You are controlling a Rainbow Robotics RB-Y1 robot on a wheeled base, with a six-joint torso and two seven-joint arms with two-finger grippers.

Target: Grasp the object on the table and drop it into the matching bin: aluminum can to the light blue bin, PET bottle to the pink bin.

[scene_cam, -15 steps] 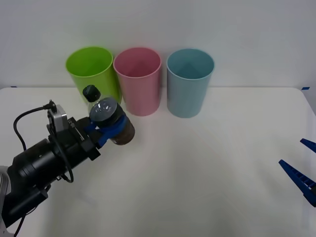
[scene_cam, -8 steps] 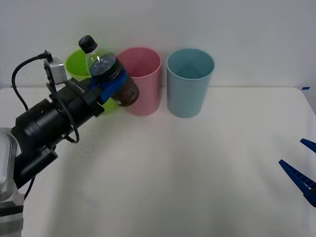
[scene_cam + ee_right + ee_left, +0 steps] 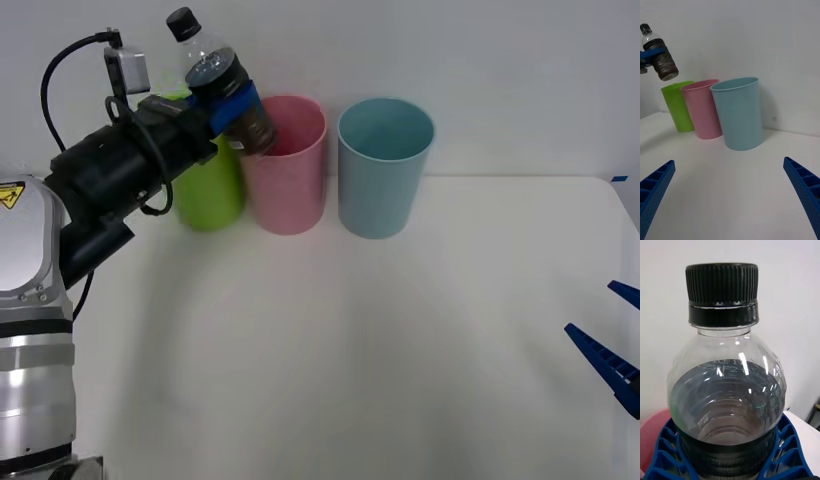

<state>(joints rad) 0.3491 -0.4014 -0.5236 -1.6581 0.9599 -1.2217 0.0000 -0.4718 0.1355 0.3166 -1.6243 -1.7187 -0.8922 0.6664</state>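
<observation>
Left gripper (image 3: pixel 228 103) clamped on PET bottle (image 3: pixel 215 80), upper left of frame, cap up-left, base just left of pink bin (image 3: pixel 280 165) rim. Right gripper (image 3: pixel 612 345) spread wide, lower right.

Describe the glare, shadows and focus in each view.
Left wrist view: white glints streak the small clear plastic bottle, sharp; the pink shape behind is blurred. Front view: even light, with soft shadows on the white table beneath the left gripper. Right wrist view: the tall light blue bin is sharp, and so are the near blue fingers.
</observation>
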